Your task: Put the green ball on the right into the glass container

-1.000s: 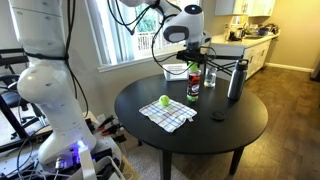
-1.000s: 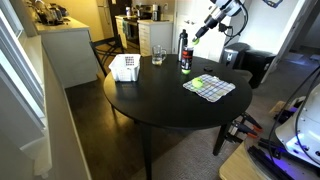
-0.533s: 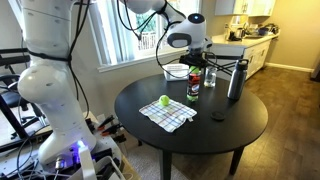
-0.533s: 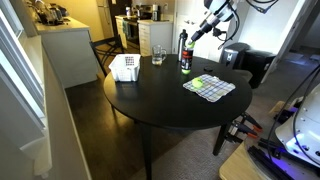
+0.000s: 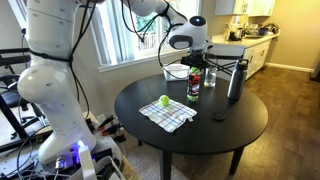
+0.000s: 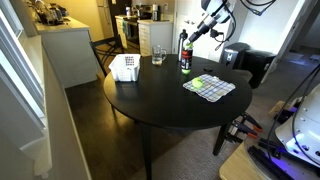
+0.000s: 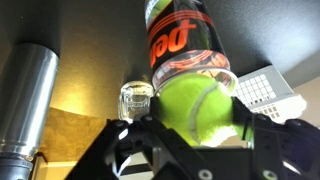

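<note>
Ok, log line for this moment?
phase: placing | gripper: shut on green ball, lifted | glass container: upright, no ball inside | other ball: on checked cloth

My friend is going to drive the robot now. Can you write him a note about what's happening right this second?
The gripper is shut on the green ball, up in the air right above the orange-labelled bottle.
The glass container stands upright on the table next to that bottle, with no ball in it.
The other ball lies on the checkered cloth; leave it alone.
Done: the ball is picked up.
Left: let it go into the orange-labelled bottle.
</note>
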